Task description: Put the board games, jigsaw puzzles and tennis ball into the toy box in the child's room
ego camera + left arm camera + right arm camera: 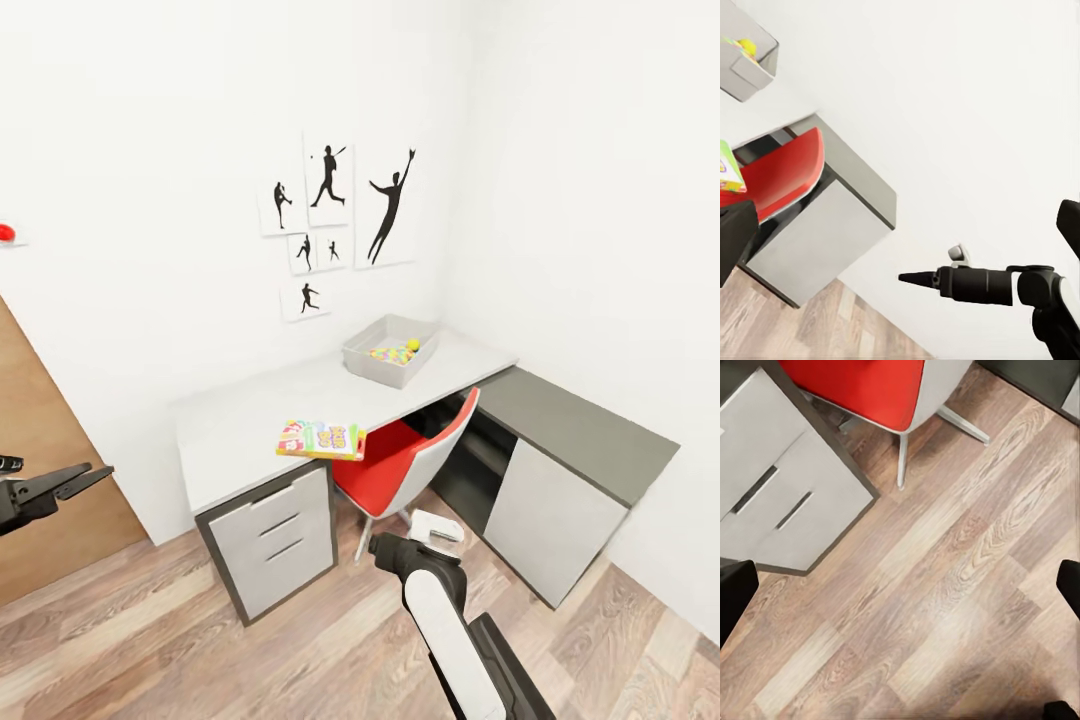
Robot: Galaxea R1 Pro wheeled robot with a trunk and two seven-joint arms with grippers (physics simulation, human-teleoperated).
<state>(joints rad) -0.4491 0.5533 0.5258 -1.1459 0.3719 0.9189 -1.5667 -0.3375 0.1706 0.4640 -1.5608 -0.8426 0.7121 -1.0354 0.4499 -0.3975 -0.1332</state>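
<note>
The toy box (pixel 372 362) stands at the back of the pale table (pixel 240 420), against the wall. Inside it lie the tennis ball (pixel 413 344) and a flat patch of yellow, pink and blue that looks like a jigsaw puzzle (pixel 388 354). One board game (pixel 322 439), a colourful carton, lies flat at the table's front edge above the drawers. My left gripper (pixel 95 477) hangs open and empty far to the left of the table. My right gripper (pixel 900 592) is open over bare floor. The box (pixel 750 71), ball (pixel 748 46) and carton (pixel 729 171) also show in the left wrist view. The bed is out of view.
A red-and-white swivel chair (pixel 405 455) is tucked under the table beside the drawer unit (pixel 275 540). The lower dark grey shelf section (pixel 575 425) runs along the right wall. Wood-plank floor (pixel 200 640) lies open in front. A brown panel (pixel 40 470) stands at the left.
</note>
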